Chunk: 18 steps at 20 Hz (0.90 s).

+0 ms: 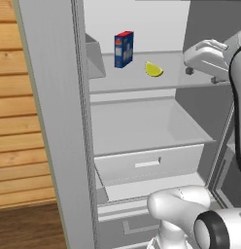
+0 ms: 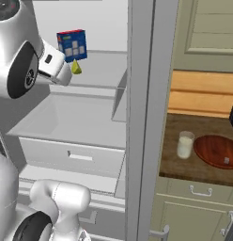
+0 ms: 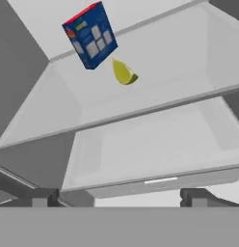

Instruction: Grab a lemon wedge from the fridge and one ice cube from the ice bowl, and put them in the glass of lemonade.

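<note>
Yellow lemon wedge [image 1: 153, 70] sitting on the upper shelf [image 1: 137, 80] inside the open fridge [image 1: 54, 121], just right of a blue box [image 1: 124, 49] with a red top. Not touching the box, just beside it. Same pair up close in the hand view: wedge [image 3: 123, 72] a bit in front of and below the box [image 3: 90, 34], shelf edge running across under both. Jaws spread wide apart, nothing between them, tips poking up at the bottom of the hand view [image 3: 119, 198]. White hand [image 1: 206, 57] hanging at shelf height off to the right of the wedge, well short of it. Lower down in the fridge, a bare shelf and a closed drawer [image 1: 149, 165]. Over on the wooden desk [image 2: 184, 164] right of the fridge: glass of lemonade [image 2: 185, 144] upright, and the reddish ice bowl [image 2: 217, 150] right next to it with one small pale cube [image 2: 226, 160] inside.
</note>
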### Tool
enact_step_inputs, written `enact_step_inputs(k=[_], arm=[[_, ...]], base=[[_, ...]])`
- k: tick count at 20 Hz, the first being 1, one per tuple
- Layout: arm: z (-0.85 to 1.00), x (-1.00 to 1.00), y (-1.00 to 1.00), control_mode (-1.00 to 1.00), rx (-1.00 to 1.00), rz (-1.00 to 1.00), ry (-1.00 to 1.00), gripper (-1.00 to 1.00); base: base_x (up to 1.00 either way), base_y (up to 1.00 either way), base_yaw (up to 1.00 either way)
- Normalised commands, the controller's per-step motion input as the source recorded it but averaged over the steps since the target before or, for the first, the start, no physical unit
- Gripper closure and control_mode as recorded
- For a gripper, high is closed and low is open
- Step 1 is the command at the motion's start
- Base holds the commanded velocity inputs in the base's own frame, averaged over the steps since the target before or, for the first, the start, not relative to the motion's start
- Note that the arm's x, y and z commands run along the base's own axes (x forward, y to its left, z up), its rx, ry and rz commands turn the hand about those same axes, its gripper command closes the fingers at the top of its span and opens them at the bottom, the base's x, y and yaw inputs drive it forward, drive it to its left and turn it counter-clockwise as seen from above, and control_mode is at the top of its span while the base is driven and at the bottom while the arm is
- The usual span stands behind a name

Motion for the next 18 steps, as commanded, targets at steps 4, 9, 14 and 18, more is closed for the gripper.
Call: enact_step_inputs(k=[4, 9, 14, 18], arm=[[-0.53, 0.89, 0.02, -1.0, -0.11, 0.08, 0.06, -1.0], [-0.19, 1.0, 0.18, -1.0, -0.24, 0.23, 0.03, -1.0], [0.05, 0.8, 0.16, -1.0, -0.2, 0.14, 0.18, -1.0], [-0.02, 0.69, -0.01, -1.0, -0.01, 0.0, 0.02, -1.0]], base=[[0.0, 0.0, 0.0], [0.0, 0.0, 0.0], [0.0, 0.0, 0.0], [0.0, 0.0, 0.0]])
